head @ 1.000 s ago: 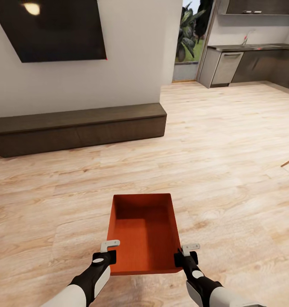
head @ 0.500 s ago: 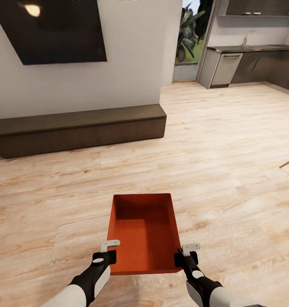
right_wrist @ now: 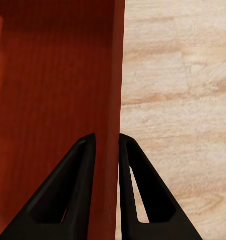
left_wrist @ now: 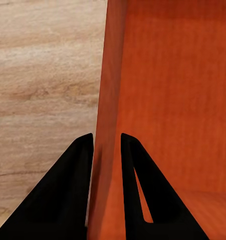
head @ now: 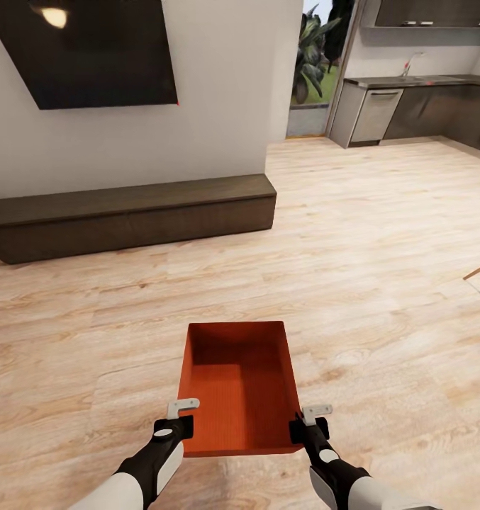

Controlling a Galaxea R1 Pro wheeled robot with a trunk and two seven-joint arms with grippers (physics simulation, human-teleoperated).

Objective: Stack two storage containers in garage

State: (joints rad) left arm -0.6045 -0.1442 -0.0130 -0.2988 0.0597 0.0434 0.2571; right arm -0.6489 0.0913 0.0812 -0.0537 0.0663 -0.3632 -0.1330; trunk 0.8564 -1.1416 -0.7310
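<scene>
Pale wood-plank floor [head: 381, 283] underneath, long dark-brown cabinet [head: 130, 216] and black wall TV [head: 91, 49] ahead. Carried low in front: one orange-red storage container [head: 238, 386], open-topped, smooth-walled, nothing inside. Left gripper [left_wrist: 106, 142] fingers clamped on its left wall, right gripper [right_wrist: 106, 141] fingers clamped on its right wall.

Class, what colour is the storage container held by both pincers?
Orange-red, plain and unpatterned; the storage container shows best in the head view.
</scene>
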